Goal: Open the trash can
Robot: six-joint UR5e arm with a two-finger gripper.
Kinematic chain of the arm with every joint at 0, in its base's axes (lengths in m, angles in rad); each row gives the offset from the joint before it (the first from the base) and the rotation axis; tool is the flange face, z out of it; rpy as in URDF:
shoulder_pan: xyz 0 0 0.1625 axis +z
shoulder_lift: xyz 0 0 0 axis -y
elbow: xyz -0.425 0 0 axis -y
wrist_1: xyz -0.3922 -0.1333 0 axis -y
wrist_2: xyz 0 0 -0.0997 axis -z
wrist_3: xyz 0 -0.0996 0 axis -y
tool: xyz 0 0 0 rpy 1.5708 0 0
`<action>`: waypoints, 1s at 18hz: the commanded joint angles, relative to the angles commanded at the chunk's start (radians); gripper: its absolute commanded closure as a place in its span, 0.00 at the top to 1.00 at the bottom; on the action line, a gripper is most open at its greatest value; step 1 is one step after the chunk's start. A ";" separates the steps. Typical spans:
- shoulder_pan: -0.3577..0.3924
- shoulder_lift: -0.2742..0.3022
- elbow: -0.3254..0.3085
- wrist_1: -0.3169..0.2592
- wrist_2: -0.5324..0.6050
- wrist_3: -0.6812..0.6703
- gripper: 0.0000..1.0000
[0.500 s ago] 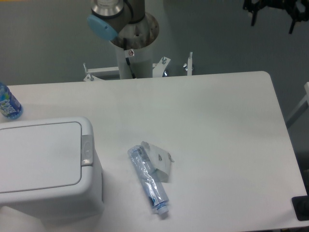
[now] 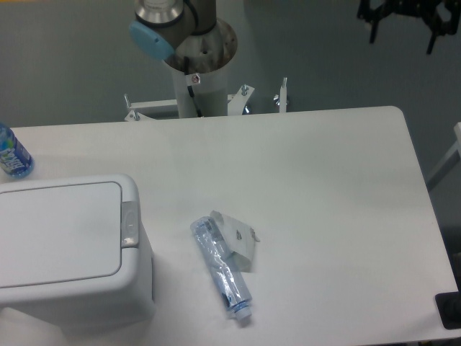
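The claw (image 2: 412, 18) hangs dark at the top right corner, high above the worktop (image 2: 324, 187); I cannot tell how wide it stands. The trash can (image 2: 68, 252), lid flat, sits well apart from it, far lower left.

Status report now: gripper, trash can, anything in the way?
Gripper in view, top right corner. Trash can lid shut, latch untouched. Crushed bottle lies beside it, apart.
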 joint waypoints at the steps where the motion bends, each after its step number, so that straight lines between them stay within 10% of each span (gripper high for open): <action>1: -0.029 -0.008 -0.003 0.040 -0.002 -0.085 1.00; 11: -0.301 -0.089 -0.002 0.233 -0.231 -0.665 1.00; 18: -0.405 -0.144 -0.006 0.292 -0.331 -0.725 1.00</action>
